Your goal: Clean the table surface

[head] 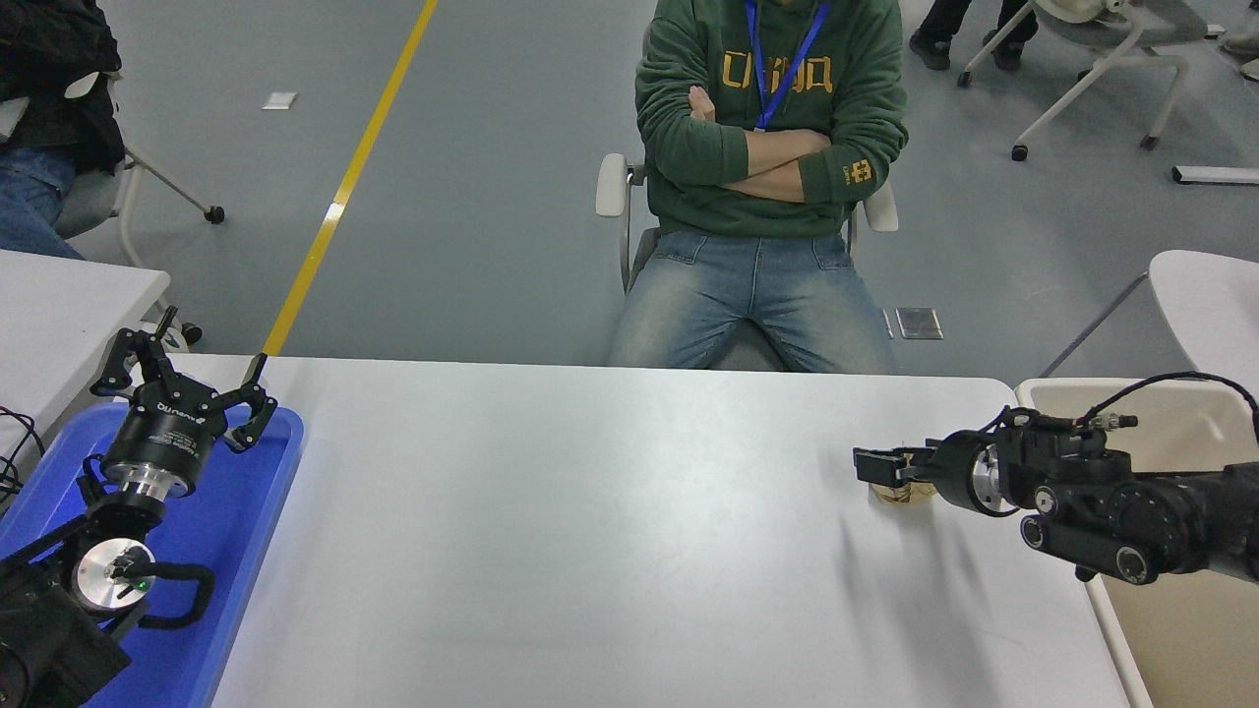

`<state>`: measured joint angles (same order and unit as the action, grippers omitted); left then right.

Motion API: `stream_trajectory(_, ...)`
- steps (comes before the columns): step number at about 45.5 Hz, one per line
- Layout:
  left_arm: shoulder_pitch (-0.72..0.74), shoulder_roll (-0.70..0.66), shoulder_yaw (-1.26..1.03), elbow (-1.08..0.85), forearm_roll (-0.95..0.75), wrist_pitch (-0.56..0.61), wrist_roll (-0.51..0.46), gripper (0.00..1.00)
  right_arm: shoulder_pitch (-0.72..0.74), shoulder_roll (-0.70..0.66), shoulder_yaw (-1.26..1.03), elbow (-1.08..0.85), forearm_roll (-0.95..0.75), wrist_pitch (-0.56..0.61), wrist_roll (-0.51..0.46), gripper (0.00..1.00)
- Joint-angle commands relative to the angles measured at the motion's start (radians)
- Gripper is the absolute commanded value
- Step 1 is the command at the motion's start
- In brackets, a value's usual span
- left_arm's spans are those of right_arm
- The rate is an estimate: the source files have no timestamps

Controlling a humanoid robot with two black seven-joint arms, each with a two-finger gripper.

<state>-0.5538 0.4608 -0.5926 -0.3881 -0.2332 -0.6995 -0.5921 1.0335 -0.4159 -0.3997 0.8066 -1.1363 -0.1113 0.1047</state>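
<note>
Reaching in from the right, slanting down and pointing left, right end effector sitting low; parking at lower left, left end effector spreading fingers wide.

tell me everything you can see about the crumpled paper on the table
The crumpled paper ball is tan and creased, lying on the white table surface near its right end, beside the beige bin. The right gripper is down over it, hiding most of it; only the lower edge shows. Whether the gripper has closed on it cannot be told.
</note>
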Motion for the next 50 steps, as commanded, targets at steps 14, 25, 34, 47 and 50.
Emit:
stream_trajectory(14, 0.000, -0.001, -0.001, 0.000, 0.000, 0.000, 0.000, 1.00, -0.018, 0.054, -0.102, -0.090, -0.003, 0.002, 0.007, 1.00)
stream_trajectory(25, 0.000, 0.001, 0.001, 0.000, 0.000, 0.000, 0.000, 1.00, -0.015, 0.034, -0.146, -0.090, -0.007, -0.002, 0.024, 1.00)
stream_trajectory(34, 0.000, 0.001, -0.001, 0.000, 0.000, 0.000, 0.000, 1.00, -0.018, 0.043, -0.153, -0.089, -0.005, -0.005, 0.026, 0.97)
stream_trajectory(47, 0.000, -0.001, 0.000, 0.000, 0.000, 0.000, 0.000, 1.00, -0.007, 0.049, -0.140, -0.095, 0.010, -0.005, 0.010, 0.91)
stream_trajectory(50, 0.000, -0.001, -0.001, 0.000, 0.000, 0.000, 0.000, 1.00, -0.009, 0.052, -0.130, -0.101, 0.012, -0.005, 0.006, 0.91)
